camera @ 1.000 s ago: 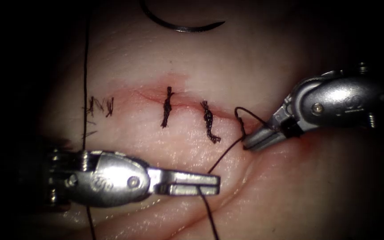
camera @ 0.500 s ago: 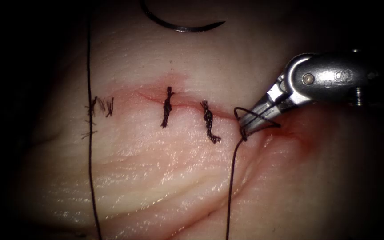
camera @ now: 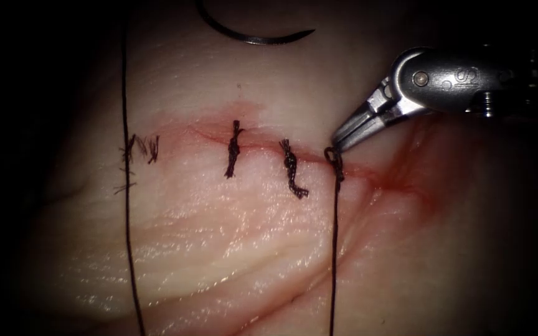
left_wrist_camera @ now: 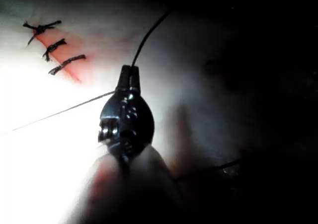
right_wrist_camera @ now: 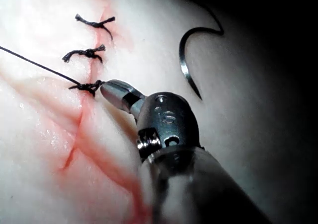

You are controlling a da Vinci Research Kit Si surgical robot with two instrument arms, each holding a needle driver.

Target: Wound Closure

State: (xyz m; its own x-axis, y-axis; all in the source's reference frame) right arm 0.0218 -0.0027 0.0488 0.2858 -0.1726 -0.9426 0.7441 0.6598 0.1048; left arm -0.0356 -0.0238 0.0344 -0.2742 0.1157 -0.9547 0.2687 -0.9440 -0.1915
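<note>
Both tools (camera: 337, 144) (left_wrist_camera: 130, 71) clamp thread (camera: 334, 249); needle (camera: 253, 36) partly cut off

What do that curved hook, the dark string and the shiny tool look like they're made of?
The needle looks like thin polished metal: dark, smooth, with a glint along its curve. It lies free on the tissue. The thread seems braided fibre, matte black, fraying at the knots. The right tool looks like brushed steel, grey with bright highlights, its jaws shut on the thread at the knot.
</note>
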